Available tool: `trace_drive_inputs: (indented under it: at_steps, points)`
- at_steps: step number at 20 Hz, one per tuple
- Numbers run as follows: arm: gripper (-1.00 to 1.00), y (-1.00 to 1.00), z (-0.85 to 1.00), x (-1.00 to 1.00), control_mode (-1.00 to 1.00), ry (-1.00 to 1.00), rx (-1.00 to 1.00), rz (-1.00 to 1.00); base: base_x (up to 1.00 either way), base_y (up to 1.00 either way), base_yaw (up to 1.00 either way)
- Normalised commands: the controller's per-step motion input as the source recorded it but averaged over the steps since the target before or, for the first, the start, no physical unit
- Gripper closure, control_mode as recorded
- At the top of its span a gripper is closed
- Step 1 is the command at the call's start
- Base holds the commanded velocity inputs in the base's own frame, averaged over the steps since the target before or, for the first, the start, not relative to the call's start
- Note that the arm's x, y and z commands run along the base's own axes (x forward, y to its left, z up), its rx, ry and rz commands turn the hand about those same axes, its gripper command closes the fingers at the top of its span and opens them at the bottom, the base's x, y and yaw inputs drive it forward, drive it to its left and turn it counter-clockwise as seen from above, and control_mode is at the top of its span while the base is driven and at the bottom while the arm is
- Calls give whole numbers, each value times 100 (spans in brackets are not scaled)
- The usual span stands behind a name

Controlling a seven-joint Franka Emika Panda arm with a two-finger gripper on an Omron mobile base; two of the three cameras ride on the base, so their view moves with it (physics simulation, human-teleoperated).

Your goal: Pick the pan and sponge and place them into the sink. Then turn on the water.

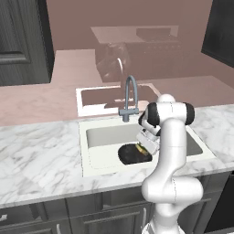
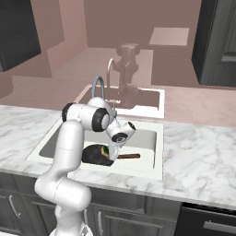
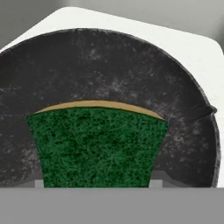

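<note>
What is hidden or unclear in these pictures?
- Gripper fingertips: hand view, partly hidden behind the sponge, so contact is uncertain.
- Pan: left base view, partly covered by the arm.
- Sink drain: hidden in both base views.
- Sponge's yellow layer: only a thin edge shows.

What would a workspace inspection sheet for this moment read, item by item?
Surface: white-grey marble counter.
Job's things: pan lies in the sink; sponge, green face toward the hand camera, sits over the pan between the finger tips; faucet shows no water.
Clutter: nothing seen.
Grippers: gripper low over the pan, sponge between its tips; grip or release not clear.
Cables: nothing seen.
Surroundings: dark cabinets below; pink mirrored wall behind.
</note>
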Motion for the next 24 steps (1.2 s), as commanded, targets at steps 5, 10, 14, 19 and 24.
trace_drive_inputs:
  at_steps: [5,10,14,19,24]
  points:
    - [-100,-7,-8,8,-100,-2,5,0,0,0,0]
    - [-100,-3,0,-2,-100,-2,5,0,0,0,0]
    - [-100,-4,1,-7,-100,-1,5,0,0,0,0]
    - [-100,-8,22,-6,-100,0,6,0,0,0,0]
    - [-100,-7,42,-7,-100,-1,9,0,0,0,0]
